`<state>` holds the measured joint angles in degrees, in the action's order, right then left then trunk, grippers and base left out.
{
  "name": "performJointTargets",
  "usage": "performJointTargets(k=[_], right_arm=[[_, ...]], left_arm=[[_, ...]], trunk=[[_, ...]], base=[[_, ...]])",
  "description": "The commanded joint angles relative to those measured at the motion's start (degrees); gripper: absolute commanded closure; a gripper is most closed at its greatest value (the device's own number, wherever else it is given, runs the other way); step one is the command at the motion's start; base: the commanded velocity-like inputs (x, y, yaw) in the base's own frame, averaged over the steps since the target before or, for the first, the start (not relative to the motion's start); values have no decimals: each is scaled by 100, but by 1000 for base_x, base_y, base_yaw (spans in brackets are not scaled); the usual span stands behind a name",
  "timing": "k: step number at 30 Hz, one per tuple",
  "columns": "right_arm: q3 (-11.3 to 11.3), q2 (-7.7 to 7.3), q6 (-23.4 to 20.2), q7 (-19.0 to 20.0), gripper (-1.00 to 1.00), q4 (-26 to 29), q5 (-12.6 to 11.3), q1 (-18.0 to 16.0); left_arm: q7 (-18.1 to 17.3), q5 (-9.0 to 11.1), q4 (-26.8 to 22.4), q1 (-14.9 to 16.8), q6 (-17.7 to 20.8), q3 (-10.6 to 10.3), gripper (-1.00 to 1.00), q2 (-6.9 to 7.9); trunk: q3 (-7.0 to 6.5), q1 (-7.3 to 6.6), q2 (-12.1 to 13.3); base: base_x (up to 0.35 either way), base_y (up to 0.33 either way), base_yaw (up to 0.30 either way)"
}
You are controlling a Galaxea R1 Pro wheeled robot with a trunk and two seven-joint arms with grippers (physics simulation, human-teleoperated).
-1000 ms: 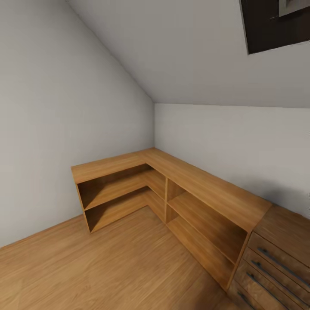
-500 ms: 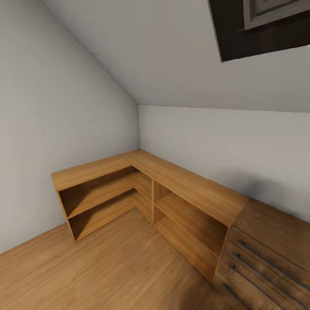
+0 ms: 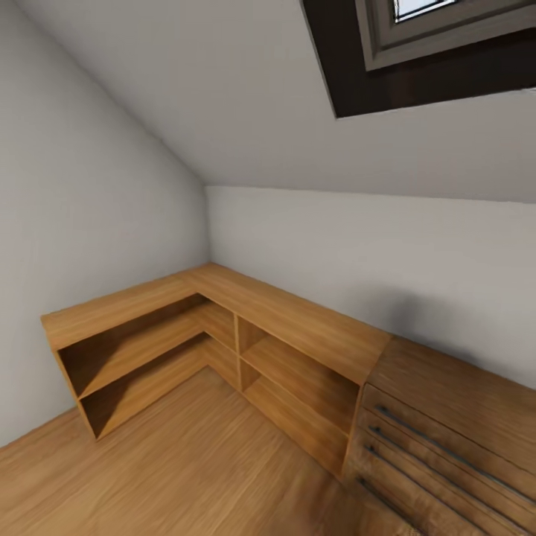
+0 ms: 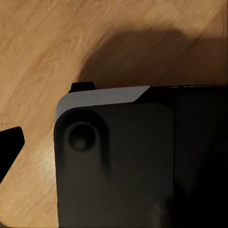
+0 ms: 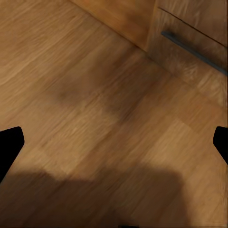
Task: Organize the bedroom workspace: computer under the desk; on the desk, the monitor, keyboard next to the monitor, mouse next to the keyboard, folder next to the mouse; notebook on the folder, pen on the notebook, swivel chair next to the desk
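Note:
My right gripper (image 5: pixel 115 142) hangs open over the wooden floor (image 5: pixel 95 95), its two black fingertips (image 5: pixel 9 142) far apart at the frame's edges with nothing between them. My left gripper (image 4: pixel 114 142) hangs over the same floor. One of its black fingertips (image 4: pixel 9 142) shows at the frame's edge, set as wide as the right one. Beyond the left gripper lies a dark part of my own body with a white edge (image 4: pixel 102 97).
Light wooden corner shelving (image 3: pixel 223 313) fills the room's corner under a sloped white ceiling. A wooden chest of drawers (image 3: pixel 439 432) with dark handles adjoins it on the right and also shows in the right wrist view (image 5: pixel 190 33). A dark-framed skylight (image 3: pixel 417 45) sits above. Wooden floor (image 3: pixel 186 476) lies in front.
The head view has swung to the right: the shelving has slid left in the picture, and more of the chest of drawers and the skylight has come in.

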<state>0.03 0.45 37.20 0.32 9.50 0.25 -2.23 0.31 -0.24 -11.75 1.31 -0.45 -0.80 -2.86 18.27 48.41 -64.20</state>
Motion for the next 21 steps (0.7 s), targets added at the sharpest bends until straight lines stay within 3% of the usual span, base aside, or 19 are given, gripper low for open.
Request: performJointTargets(k=[1,2,4,8,13,15,21], right_arm=[[-2,0,20,3,-100,6,1,-5],[-3,3,23,3,-100,18,1,-5],[-3,6,33,3,-100,23,1,-5],[-8,3,168,3,-100,27,1,-5],[-3,-12,425,-1,-100,26,8,-5],[7,-98,483,19,-100,29,27,-5],[20,-138,498,36,-100,27,99,-5]], left_arm=[[3,-2,-6,1,-148,-8,-100,20],[4,1,-8,1,-541,-5,-100,57],[4,8,-1,1,-971,7,-100,76],[6,19,5,1,-1536,22,-100,89],[1,237,6,1,-1794,22,-100,95],[2,291,6,1,-1996,5,-100,149],[4,311,20,1,-2576,17,-100,284]], trunk=[[-14,-23,38],[-35,-45,78],[-75,-89,158],[-157,-176,318],[-241,-264,479],[-246,-264,479],[-269,-264,479]], base=[[0,0,-271],[0,0,-271],[0,0,-271],[0,0,-270],[0,0,-214],[0,0,-59],[-1,0,-165]])
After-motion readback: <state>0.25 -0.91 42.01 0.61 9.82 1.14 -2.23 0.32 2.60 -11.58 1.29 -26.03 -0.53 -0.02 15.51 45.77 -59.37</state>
